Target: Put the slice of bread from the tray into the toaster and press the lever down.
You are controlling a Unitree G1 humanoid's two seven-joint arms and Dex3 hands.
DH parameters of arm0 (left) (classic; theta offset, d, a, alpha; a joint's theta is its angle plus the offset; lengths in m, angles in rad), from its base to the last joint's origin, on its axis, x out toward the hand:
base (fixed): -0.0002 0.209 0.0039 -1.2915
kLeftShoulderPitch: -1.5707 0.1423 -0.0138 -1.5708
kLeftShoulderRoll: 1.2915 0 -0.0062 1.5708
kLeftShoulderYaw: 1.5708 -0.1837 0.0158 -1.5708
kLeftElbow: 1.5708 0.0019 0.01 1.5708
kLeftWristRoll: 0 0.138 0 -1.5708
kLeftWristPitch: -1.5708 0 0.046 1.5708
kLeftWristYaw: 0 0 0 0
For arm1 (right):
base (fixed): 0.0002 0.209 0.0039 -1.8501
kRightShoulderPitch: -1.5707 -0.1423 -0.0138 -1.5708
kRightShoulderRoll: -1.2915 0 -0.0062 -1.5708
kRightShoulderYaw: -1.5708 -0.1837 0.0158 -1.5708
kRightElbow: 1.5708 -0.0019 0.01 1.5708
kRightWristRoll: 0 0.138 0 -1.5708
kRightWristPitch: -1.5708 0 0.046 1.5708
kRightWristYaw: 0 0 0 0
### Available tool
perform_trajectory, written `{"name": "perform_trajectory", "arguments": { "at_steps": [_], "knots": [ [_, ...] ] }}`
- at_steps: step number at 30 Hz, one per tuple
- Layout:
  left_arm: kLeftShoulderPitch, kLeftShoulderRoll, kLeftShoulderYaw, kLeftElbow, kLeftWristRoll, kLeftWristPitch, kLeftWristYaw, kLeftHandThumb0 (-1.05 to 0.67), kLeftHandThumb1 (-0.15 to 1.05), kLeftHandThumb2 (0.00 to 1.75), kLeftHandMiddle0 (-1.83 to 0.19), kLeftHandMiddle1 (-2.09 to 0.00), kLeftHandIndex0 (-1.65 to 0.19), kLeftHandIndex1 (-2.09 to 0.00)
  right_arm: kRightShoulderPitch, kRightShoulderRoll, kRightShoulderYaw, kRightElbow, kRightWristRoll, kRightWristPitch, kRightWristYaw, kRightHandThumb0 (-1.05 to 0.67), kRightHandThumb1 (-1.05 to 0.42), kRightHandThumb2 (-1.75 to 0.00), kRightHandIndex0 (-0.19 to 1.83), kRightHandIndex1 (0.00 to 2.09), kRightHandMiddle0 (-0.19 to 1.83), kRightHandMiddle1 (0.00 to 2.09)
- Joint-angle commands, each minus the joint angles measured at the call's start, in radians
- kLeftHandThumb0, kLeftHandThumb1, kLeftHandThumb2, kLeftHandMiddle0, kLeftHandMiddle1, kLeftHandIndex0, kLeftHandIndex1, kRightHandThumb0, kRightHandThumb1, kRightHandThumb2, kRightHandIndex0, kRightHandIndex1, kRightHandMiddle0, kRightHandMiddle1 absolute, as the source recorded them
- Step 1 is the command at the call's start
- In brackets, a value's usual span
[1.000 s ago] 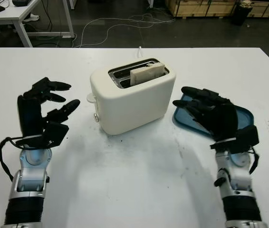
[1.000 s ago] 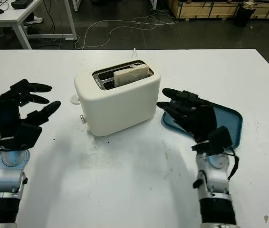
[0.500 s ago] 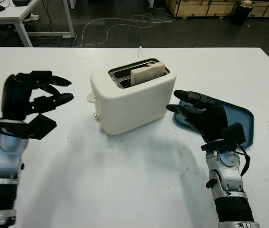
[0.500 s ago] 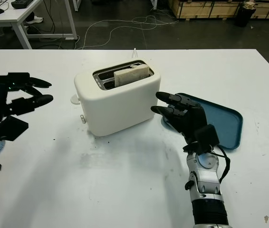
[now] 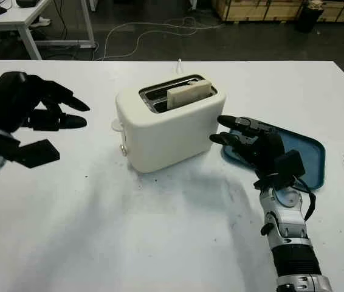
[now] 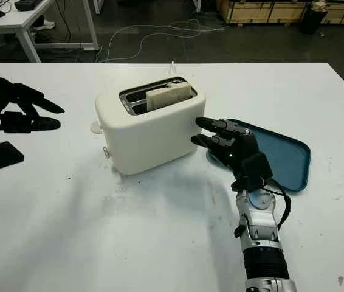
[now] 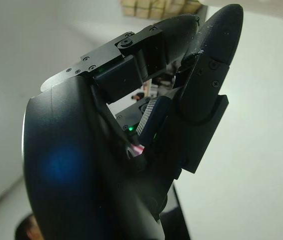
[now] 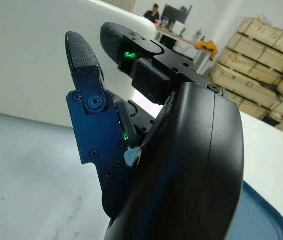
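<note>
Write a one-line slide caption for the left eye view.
Bread slice sits in the toaster; both open hands, left and right, flank it.

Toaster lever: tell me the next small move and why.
Probably bring the left hand in toward the lever on the toaster end that faces it, ready to press down. The bread slice already stands in a slot, the blue tray is bare, and the lever looks unpressed. The right hand, open, is beside the opposite end, away from the lever.

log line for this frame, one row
bread: in toaster slot, sticking up | tray: right of toaster | left robot hand: open, raised left of toaster | right robot hand: open, at toaster's right side
</note>
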Motion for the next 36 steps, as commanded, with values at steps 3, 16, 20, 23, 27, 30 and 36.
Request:
{"name": "perform_trajectory", "arguments": {
  "at_steps": [3, 16, 20, 23, 27, 30, 36],
  "knots": [
    [-0.072, 0.047, -0.044, 0.042, 0.017, -0.037, -0.062, -0.8, 0.85, 0.01, -1.37, -0.64, -1.34, 0.0, -0.014, -0.005, -0.005, 0.009, 0.005, 0.014, 0.005, -0.53, -0.86, 0.0, 1.18, 0.08, 1.1, 0.0],
    [-0.244, 0.008, -0.149, 0.221, 0.089, -0.188, -0.053, -0.82, 0.8, 0.0, -1.43, -0.42, -1.36, -0.01, -0.008, -0.001, 0.0, -0.006, 0.002, 0.019, 0.005, -0.53, -0.85, 0.0, 1.21, 0.07, 1.11, 0.01],
    [-0.256, -0.007, -0.167, 0.248, 0.127, -0.203, -0.023, -0.83, 0.78, 0.0, -1.47, -0.44, -1.39, -0.02, -0.005, -0.001, 0.001, -0.008, 0.0, 0.021, 0.003, -0.54, -0.85, 0.0, 1.22, 0.07, 1.12, 0.01],
    [-0.26, -0.019, -0.175, 0.265, 0.148, -0.215, 0.005, -0.84, 0.76, 0.0, -1.5, -0.46, -1.41, -0.02, -0.006, 0.0, 0.001, -0.005, -0.001, 0.019, 0.001, -0.54, -0.86, 0.0, 1.23, 0.07, 1.12, 0.01],
    [-0.259, -0.028, -0.187, 0.28, 0.182, -0.234, 0.051, -0.82, 0.75, 0.0, -1.5, -0.48, -1.42, -0.01, -0.008, 0.004, 0.002, 0.003, -0.001, 0.011, 0.001, -0.53, -0.87, 0.0, 1.23, 0.06, 1.12, 0.0],
    [-0.264, -0.031, -0.201, 0.297, 0.242, -0.26, 0.122, -0.83, 0.73, 0.0, -1.44, -0.65, -1.45, -0.01, -0.006, 0.005, 0.002, 0.0, 0.001, 0.013, 0.001, -0.52, -0.87, 0.0, 1.23, 0.06, 1.12, 0.0],
    [-0.276, -0.034, -0.231, 0.33, 0.288, -0.281, 0.179, -0.83, 0.72, 0.0, -1.35, -0.93, -1.47, 0.0, -0.001, 0.005, 0.007, -0.005, -0.019, 0.007, -0.015, -0.52, -0.9, -0.01, 1.24, 0.05, 1.13, 0.0]
  ]
}}
